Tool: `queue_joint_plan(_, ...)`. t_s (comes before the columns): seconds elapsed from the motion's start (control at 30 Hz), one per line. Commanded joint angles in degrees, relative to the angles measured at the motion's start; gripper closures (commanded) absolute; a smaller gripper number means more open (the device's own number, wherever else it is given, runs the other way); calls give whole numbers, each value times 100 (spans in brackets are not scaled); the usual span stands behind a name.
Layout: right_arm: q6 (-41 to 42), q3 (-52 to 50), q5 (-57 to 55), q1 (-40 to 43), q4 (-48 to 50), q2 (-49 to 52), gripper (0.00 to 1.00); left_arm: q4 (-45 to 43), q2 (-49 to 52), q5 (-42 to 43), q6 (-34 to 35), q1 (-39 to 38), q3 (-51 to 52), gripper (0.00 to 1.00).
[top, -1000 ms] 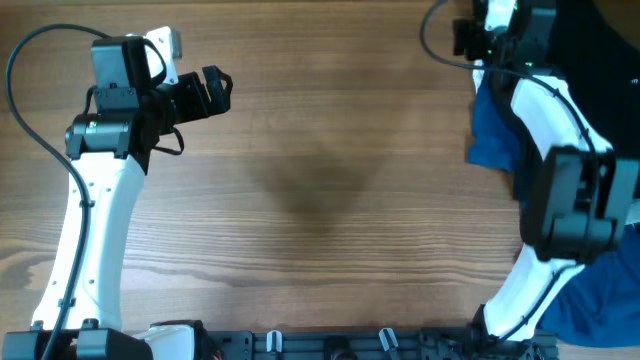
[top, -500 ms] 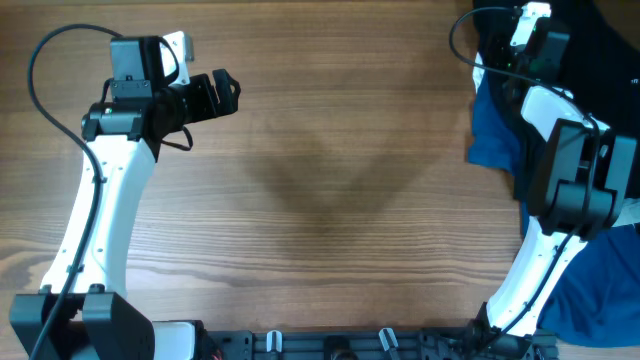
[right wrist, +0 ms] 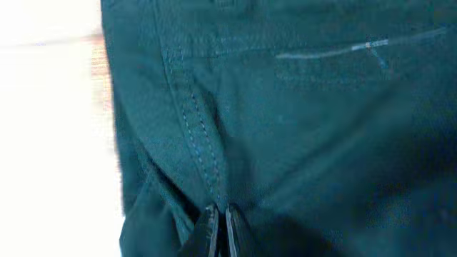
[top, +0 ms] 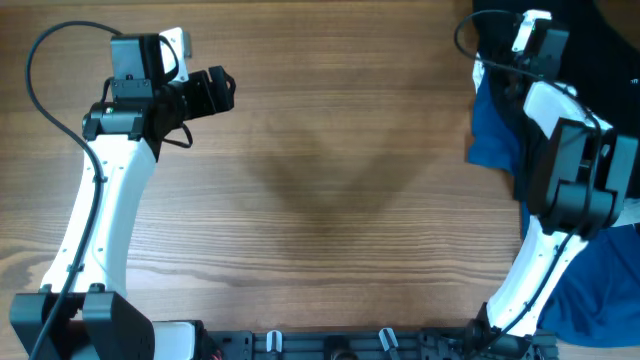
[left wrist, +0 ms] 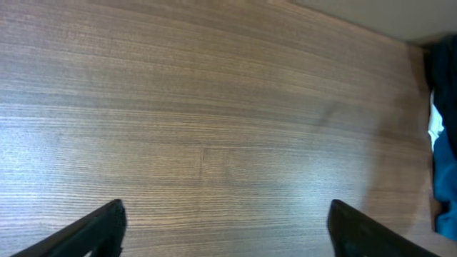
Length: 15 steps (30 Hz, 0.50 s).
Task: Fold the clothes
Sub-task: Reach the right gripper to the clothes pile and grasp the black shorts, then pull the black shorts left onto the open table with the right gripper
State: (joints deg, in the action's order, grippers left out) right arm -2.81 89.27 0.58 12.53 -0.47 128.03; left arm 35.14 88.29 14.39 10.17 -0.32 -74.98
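The clothes (top: 612, 45), black fabric, lie bunched at the table's far right corner. In the right wrist view they fill the frame as dark cloth (right wrist: 285, 107) with a stitched seam. My right gripper (right wrist: 220, 215) is shut on a fold at that seam, and in the overhead view it (top: 545, 42) reaches over the edge of the black pile. My left gripper (top: 222, 90) hovers over bare wood at the far left. Its fingers (left wrist: 103, 223) stand wide apart, the left gripper (left wrist: 225, 218) open and holding nothing.
A royal-blue garment (top: 495, 130) lies under the right arm, and more blue cloth (top: 600, 295) hangs at the near right corner. The wooden table (top: 320, 180) stretches between the arms. Its right edge with blue cloth (left wrist: 446, 185) shows in the left wrist view.
My right gripper has moved right onto the black fabric and shut on a fold. The left arm shifted a little to the right and stayed open.
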Motion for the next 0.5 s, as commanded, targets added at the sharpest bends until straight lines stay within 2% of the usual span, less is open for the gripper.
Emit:
queue_joint_plan(0.0,22,492,612,7,-728,-1045,96,-70,59,-81,-33,-15,-118,16)
queue_joint_plan(0.13,131,551,1237,-195,-1290,-1644,96,-236,59,-96,-33,-15,-120,23)
queue_joint_plan(0.23,476,551,1611,-719,-1456,-1845,96,-376,39,-96,-31,-15,-122,28)
queue_joint_plan(0.33,1064,551,1709,-1572,-1349,-1812,96,-389,-24,-96,-31,-15,-122,28)
queue_joint_plan(0.47,1971,551,1707,-3145,-800,-1576,96,-308,-120,-94,-28,151,-122,29)
